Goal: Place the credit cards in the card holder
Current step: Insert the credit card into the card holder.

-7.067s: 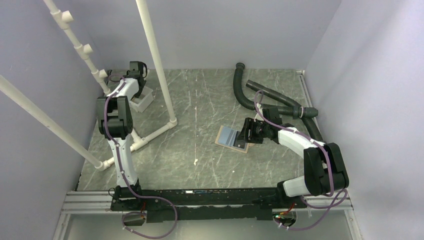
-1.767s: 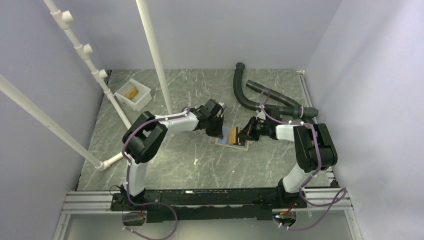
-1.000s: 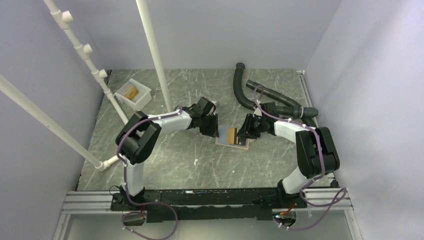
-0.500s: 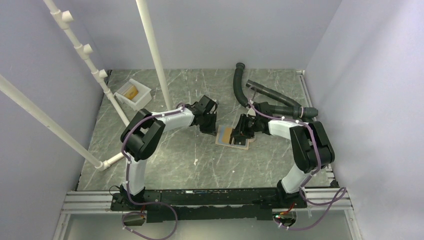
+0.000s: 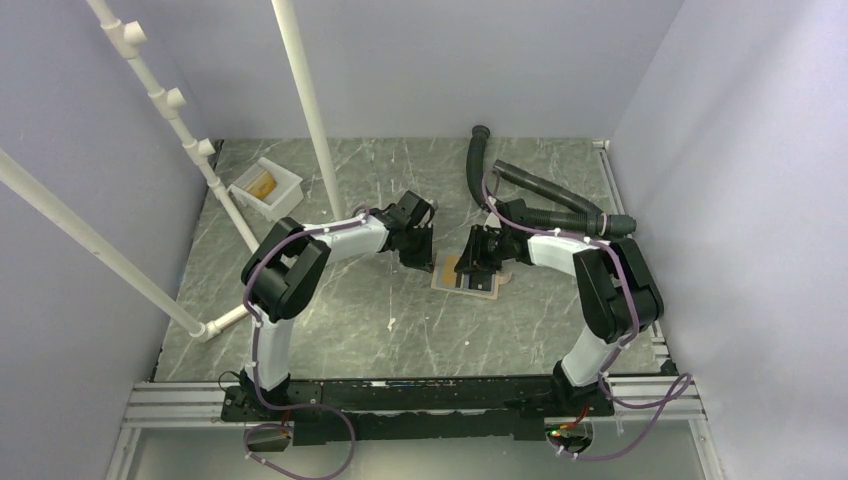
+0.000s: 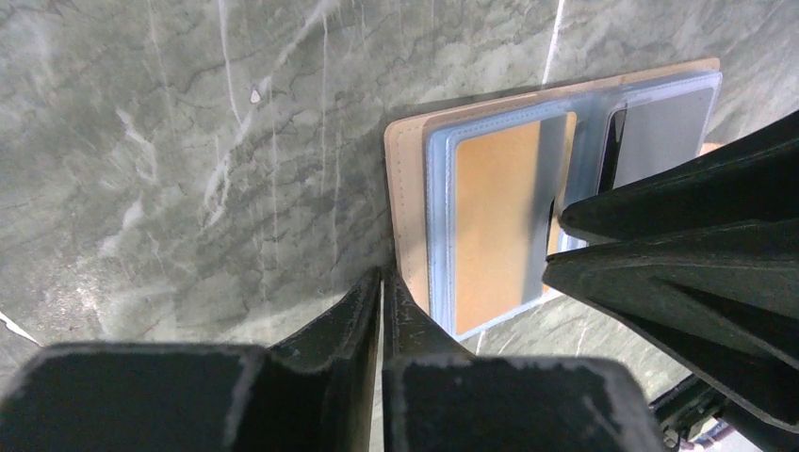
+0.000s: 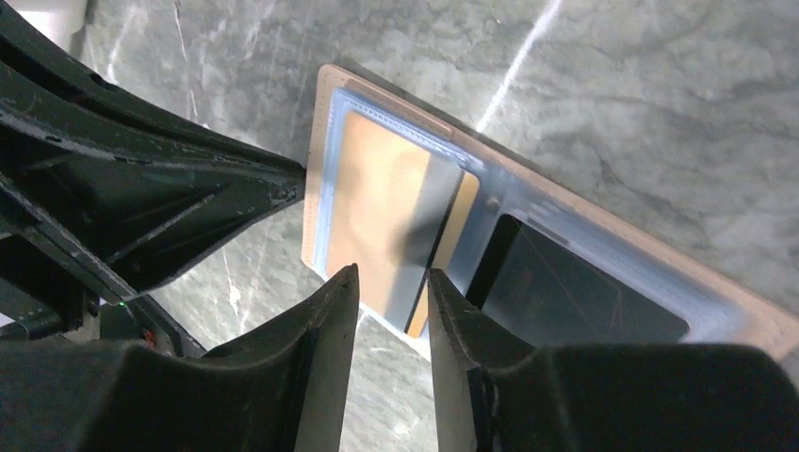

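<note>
We see the card holder [image 6: 407,207] lying open and flat on the tabletop [image 6: 188,188], its tan-brown border framing a pale blue-grey inside with two clear pockets side by side. A golden-brown card [image 6: 495,226] lies in one pocket, a greyish band across it; a dark grey card [image 6: 660,132] fills the other. Another golden-brown piece [image 5: 262,184], perhaps a card, lies in the white tray [image 5: 282,206], well apart

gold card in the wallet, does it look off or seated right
Slightly off. The gold card is not fully in its pocket of the wallet: its striped end sticks out toward the fold. The dark card sits flat.
</note>
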`<state>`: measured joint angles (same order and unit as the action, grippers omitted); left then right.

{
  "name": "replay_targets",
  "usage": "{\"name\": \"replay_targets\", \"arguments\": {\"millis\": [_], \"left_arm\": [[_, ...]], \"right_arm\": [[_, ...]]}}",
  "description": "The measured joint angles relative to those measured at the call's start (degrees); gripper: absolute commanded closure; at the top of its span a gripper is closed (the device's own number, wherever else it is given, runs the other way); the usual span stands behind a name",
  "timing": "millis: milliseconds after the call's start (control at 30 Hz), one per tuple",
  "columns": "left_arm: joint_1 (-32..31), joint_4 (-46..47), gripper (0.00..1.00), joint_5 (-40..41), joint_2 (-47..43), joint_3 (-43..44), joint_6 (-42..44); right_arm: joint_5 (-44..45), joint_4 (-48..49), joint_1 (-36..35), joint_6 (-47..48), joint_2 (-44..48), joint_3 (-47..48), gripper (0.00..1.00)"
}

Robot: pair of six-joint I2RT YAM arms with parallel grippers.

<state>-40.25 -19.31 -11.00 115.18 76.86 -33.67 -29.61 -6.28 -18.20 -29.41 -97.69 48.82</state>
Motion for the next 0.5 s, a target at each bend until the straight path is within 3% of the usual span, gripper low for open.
{"name": "replay_targets", "arguments": {"millis": [233, 500], "left_arm": [[1.25, -0.28, 0.83, -3.39, 0.2, -0.22, -0.11], [2.03, 1.03, 0.81, -7.87, 0.72, -0.81, -1.51]], "right_arm": [[2.84, -3.56, 0.0, 1.25, 2.03, 0.0, 0.54], [-2.73, 0.39, 0.11, -0.66, -0.9, 0.04, 0.54]]}}
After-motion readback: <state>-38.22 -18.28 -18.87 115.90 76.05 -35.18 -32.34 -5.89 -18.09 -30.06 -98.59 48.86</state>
